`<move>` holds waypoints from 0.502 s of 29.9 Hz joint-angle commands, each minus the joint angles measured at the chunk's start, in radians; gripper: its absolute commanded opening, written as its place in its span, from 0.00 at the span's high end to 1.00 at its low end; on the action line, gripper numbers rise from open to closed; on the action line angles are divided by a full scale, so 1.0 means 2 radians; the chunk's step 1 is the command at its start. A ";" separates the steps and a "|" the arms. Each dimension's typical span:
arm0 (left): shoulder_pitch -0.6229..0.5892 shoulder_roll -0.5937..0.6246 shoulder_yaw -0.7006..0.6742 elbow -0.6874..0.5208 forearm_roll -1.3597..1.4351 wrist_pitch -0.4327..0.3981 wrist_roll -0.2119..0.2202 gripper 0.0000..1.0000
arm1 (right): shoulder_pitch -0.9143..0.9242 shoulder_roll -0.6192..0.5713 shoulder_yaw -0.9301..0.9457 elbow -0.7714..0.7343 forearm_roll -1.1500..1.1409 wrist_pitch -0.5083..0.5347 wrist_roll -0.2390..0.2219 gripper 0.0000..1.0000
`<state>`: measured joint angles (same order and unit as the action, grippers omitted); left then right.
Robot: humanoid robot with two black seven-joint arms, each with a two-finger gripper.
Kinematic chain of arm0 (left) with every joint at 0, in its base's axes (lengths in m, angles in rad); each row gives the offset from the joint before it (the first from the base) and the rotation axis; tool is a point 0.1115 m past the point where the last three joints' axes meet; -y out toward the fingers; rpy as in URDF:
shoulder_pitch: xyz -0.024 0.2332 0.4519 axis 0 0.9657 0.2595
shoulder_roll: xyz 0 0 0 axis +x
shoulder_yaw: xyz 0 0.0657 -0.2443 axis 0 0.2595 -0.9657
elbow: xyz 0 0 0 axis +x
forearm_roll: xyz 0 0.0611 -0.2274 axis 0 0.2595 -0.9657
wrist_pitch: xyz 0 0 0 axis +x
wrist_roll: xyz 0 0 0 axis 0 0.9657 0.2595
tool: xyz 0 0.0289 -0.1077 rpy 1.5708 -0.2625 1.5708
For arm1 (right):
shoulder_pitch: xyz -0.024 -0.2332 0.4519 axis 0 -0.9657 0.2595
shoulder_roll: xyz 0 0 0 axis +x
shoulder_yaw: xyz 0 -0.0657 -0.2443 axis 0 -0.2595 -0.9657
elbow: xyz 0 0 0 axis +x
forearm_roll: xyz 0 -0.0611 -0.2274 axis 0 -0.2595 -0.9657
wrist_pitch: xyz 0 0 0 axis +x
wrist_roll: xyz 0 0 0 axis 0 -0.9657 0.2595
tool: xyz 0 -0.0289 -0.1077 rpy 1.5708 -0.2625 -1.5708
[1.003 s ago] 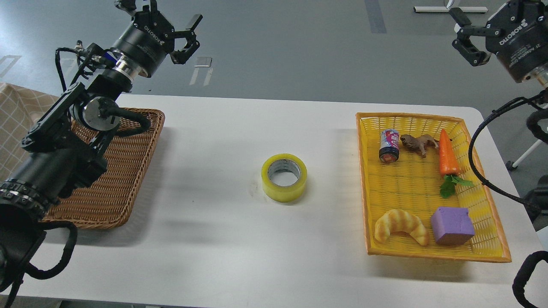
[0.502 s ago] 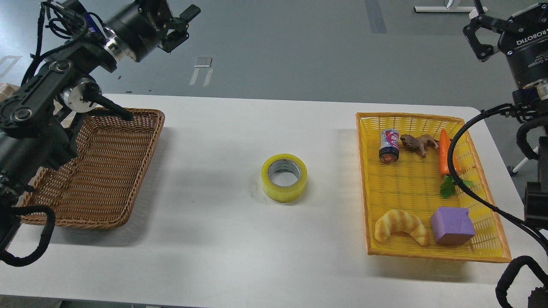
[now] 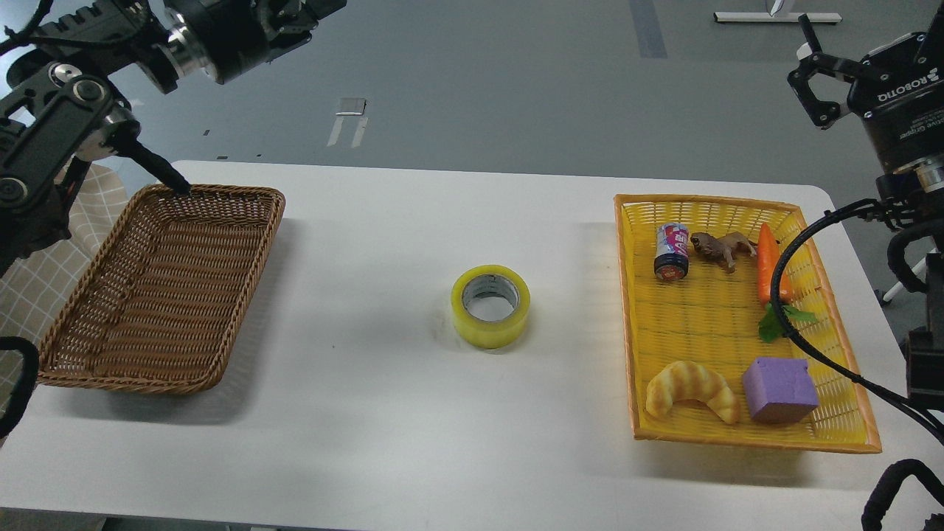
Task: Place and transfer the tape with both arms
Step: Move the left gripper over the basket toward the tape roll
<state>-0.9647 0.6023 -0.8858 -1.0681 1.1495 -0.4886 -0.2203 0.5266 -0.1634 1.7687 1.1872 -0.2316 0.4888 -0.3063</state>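
Pincers (image 3: 815, 88) well above tape (image 3: 490, 306)

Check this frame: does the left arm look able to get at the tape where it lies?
Probably yes. The tape stands alone on the bare table, between the baskets, with nothing over it. The left gripper is raised far off, though.

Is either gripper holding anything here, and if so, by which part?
Nothing is held. The tape lies alone on the table; right gripper is raised, open and empty, and the left is cropped.

Yellow tape (image 3: 490, 306) flat on table centre, core up.
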 commanded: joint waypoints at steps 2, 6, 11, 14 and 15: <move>-0.034 0.029 0.072 -0.010 0.064 0.000 0.007 0.02 | -0.006 0.000 0.000 -0.001 0.000 0.000 0.001 0.00; -0.055 0.043 0.131 -0.017 0.095 0.000 0.010 0.01 | -0.016 0.000 0.000 -0.005 0.000 0.000 0.002 0.00; -0.060 0.041 0.166 -0.027 0.161 0.000 0.010 0.01 | -0.036 0.000 0.004 -0.008 0.000 0.000 0.007 0.00; -0.055 0.037 0.168 -0.033 0.209 0.000 0.010 0.02 | -0.040 -0.001 0.008 -0.012 0.000 0.000 0.007 0.00; -0.052 0.032 0.171 -0.034 0.232 0.000 0.012 0.02 | -0.042 -0.001 0.009 -0.019 0.000 0.000 0.007 0.00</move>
<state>-1.0819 0.6806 -0.5533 -1.1273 1.5157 -0.4886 -0.1997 0.4511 -0.1651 1.7804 1.1690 -0.2316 0.4888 -0.2931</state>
